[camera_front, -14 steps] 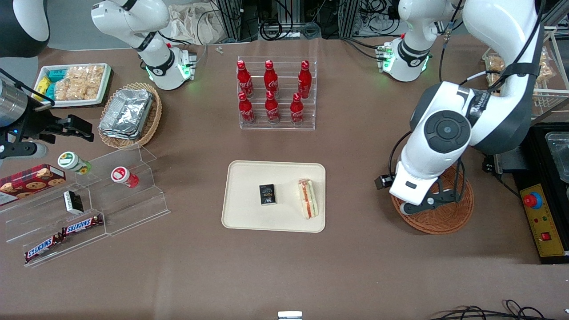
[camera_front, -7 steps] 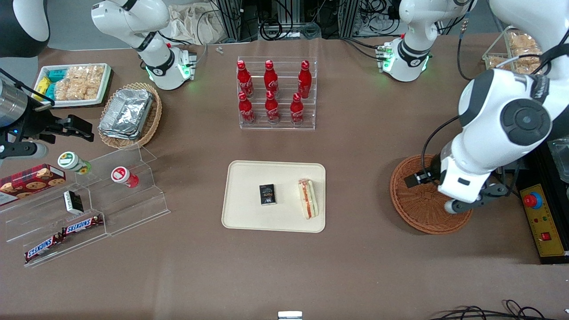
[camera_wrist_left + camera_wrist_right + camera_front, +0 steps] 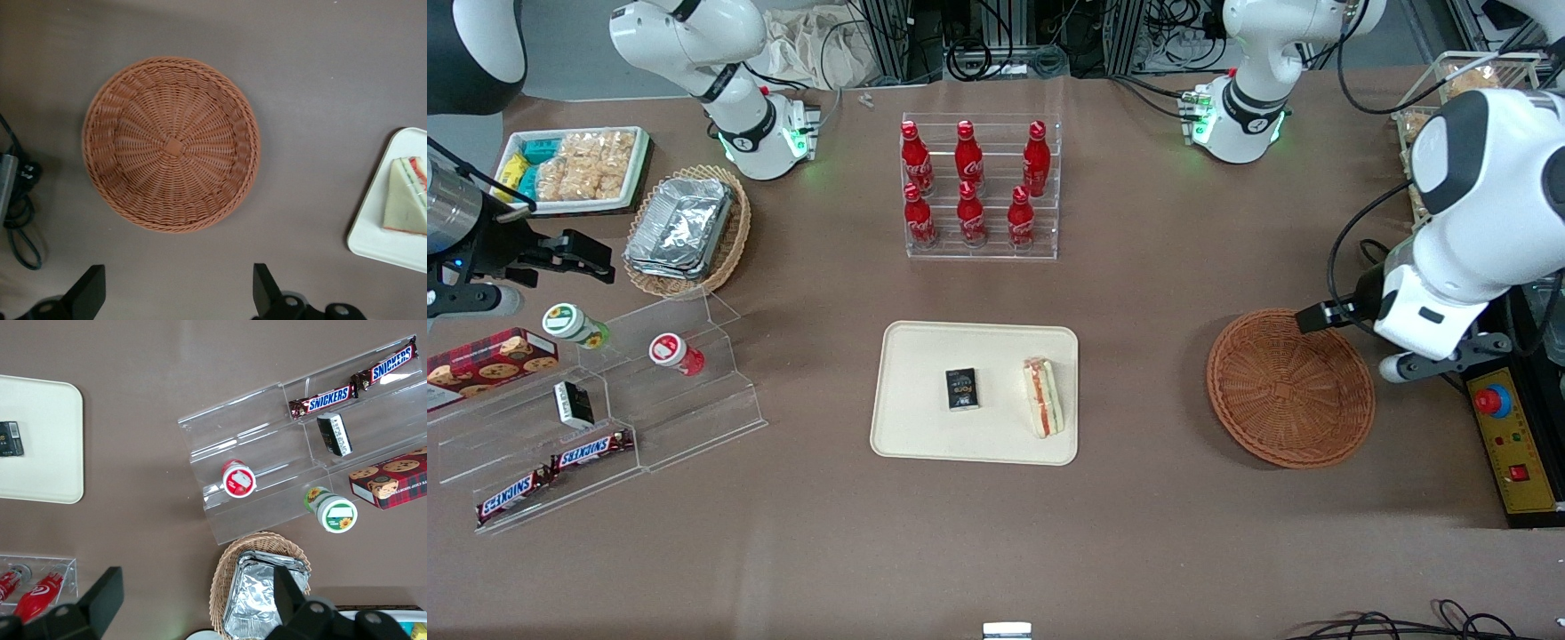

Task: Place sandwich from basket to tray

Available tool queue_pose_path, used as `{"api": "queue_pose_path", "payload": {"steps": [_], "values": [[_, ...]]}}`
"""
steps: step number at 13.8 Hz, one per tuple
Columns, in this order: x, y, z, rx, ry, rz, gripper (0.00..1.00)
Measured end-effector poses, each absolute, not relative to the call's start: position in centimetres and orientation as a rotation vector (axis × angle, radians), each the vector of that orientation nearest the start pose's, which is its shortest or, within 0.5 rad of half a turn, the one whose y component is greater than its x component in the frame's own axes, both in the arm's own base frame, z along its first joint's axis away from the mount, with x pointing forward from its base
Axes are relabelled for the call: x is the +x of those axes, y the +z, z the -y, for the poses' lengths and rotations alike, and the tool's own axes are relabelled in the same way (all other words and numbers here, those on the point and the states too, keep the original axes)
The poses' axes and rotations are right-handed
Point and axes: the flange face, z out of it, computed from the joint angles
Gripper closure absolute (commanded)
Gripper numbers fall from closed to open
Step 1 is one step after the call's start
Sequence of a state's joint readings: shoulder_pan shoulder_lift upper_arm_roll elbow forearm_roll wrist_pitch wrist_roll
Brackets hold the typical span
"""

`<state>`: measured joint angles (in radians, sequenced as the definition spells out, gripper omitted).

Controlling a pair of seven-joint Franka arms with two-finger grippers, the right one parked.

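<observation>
Sandwich (image 3: 1044,397): one, lay on the tray (image 3: 918,427), beside one small black box (image 3: 962,389).
Basket (image 3: 1289,388): one, held nothing.
Gripper (image 3: 179,293): hovered above the table just beside the basket, fingers spread wide, gripping nothing.
Cola bottles (image 3: 968,182): six, in a clear rack.
Cut off: the wrist view showed only part of the sandwich and tray.

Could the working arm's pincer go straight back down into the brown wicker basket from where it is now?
Probably yes. The pincer hangs open above the table beside the basket, holding nothing. The basket has nothing in it and nothing covers it, since the sandwich already lies on the tray.
</observation>
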<state>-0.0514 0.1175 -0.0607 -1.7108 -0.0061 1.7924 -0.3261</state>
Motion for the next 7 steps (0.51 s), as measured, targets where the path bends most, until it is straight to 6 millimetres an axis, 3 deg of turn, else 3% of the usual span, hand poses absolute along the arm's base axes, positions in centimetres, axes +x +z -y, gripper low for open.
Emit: {"api": "queue_pose_path", "payload": {"steps": [7], "values": [[60.4, 51.9, 4.9, -3.139, 0.043, 0.271, 0.00]]}}
